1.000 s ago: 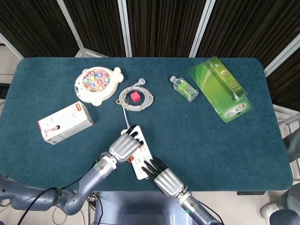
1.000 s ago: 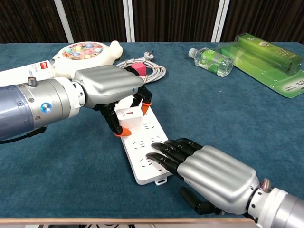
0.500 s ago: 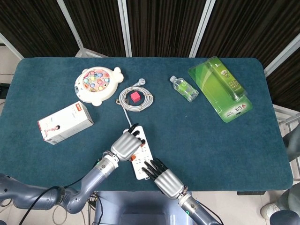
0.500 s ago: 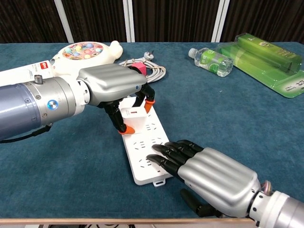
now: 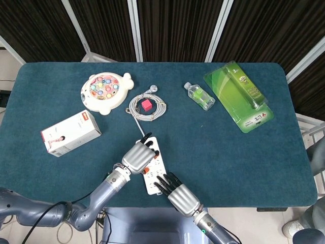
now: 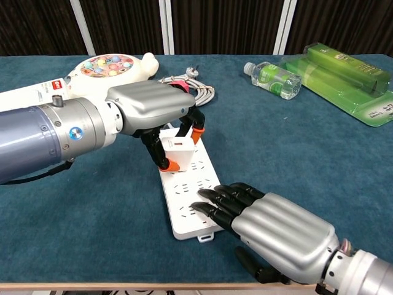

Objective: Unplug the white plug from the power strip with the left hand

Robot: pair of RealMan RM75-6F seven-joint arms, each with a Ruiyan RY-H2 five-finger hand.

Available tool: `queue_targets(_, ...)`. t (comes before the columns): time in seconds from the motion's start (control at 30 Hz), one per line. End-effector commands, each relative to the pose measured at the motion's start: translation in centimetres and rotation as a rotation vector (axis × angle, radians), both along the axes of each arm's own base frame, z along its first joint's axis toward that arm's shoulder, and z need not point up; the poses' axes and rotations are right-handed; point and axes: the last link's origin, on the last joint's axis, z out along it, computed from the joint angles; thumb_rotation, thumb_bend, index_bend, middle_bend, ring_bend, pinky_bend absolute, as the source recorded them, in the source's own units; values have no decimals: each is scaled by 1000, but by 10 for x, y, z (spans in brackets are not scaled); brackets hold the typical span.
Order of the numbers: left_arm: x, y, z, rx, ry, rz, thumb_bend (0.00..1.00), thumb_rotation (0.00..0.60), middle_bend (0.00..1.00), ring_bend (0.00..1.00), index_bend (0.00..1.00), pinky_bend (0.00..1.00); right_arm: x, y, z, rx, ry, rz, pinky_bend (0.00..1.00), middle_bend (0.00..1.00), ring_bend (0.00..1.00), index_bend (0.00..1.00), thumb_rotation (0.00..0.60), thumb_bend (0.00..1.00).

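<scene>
Left hand [image 6: 153, 110] around white plug [image 6: 178, 151]

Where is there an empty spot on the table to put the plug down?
Bare cloth lies right of the power strip, below the water bottle and green package. Another bare patch sits below the white box. It is crowded between the fishing toy, cable coil and left hand.
</scene>
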Motion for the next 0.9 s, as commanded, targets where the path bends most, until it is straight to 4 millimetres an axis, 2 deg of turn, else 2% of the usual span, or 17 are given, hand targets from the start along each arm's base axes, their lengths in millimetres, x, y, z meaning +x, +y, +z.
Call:
queue_targets(0.03,2,2,6,12,-18,-3,459,600,718,233,680,52,1,0,0,-1,-2,2,11,0,0,0,600,732)
queue_targets(0.4,15,16,31,67,-99,12,459,600,716,233,674,52,8,-4,5,-37,-23,10,11,0,0,0,600,732)
queue_targets(0.63,2,24,41,92,-84,39,459,600,708,233,665,51,18,-17,22,-117,-63,18,11,0,0,0,600,733)
queue_targets(0.9,-23,30,45,116,-25,63,445,600,688,233,646,51,24,-41,55,-229,-116,0,11,0,0,0,600,733)
